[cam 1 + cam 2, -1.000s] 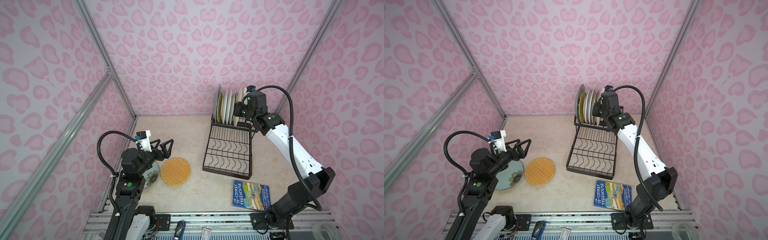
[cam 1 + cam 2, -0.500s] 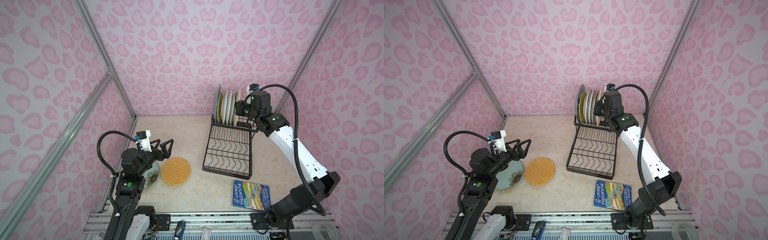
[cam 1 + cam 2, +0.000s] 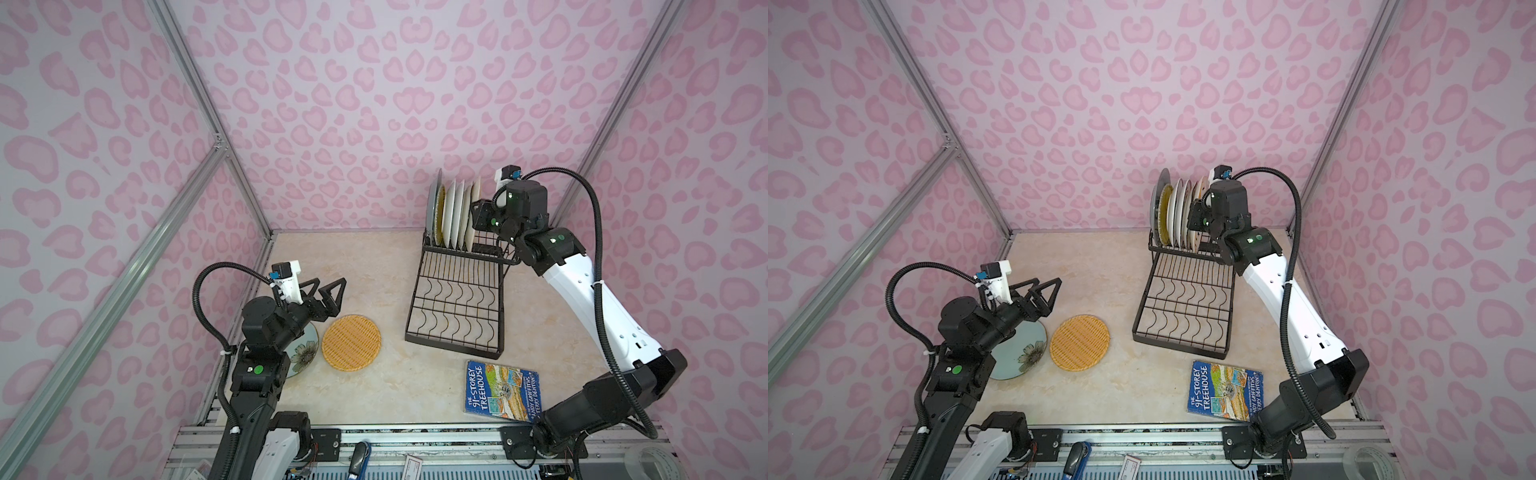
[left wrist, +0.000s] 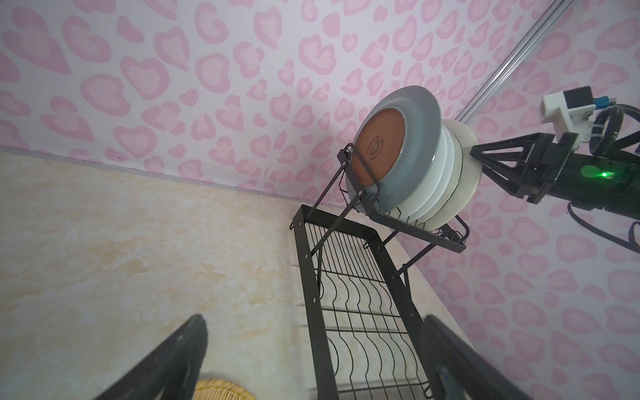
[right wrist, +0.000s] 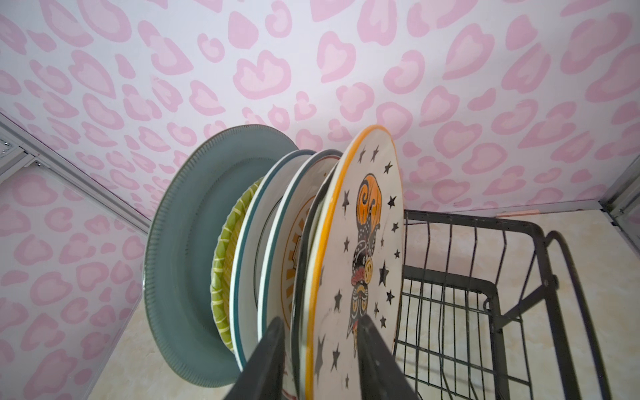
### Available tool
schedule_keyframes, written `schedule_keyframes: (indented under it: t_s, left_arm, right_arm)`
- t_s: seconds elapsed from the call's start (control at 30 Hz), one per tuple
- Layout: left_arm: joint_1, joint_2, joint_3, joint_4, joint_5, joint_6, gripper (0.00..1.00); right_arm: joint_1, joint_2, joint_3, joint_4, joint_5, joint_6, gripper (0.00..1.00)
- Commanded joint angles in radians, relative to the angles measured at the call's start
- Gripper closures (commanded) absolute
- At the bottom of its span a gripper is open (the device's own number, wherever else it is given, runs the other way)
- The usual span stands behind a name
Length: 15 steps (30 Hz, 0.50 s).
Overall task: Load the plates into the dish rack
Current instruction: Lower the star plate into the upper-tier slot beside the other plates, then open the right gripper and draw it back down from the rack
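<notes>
One star plate (image 5: 363, 242) between right pincer (image 5: 320, 323) jaws

Spotted glossy glaze on the star plate (image 5: 363, 242), matt metal wire on the dish rack (image 4: 306, 249), rough weave on the orange plate (image 3: 351, 342)!

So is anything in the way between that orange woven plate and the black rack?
Nothing visible. Only bare table lies between the orange woven plate and the dish rack. The blue book lies nearer the front edge, in front of the rack's right corner, off that path.
</notes>
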Motion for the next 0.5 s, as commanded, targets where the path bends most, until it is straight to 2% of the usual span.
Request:
schedule_keyframes:
  t_s: [0.0,0.47]
  left_arm:
    - [0.002,-0.003,0.002,0.002,0.004,0.008,0.02]
    - [0.004,-0.002,0.002,0.002,0.004,0.009,0.02]
  right_arm:
    - [0.001,-0.007,0.002,0.015,-0.008,0.003,0.65]
    - [-0.001,-0.054,-0.001,0.016,-0.031,0.002,0.63]
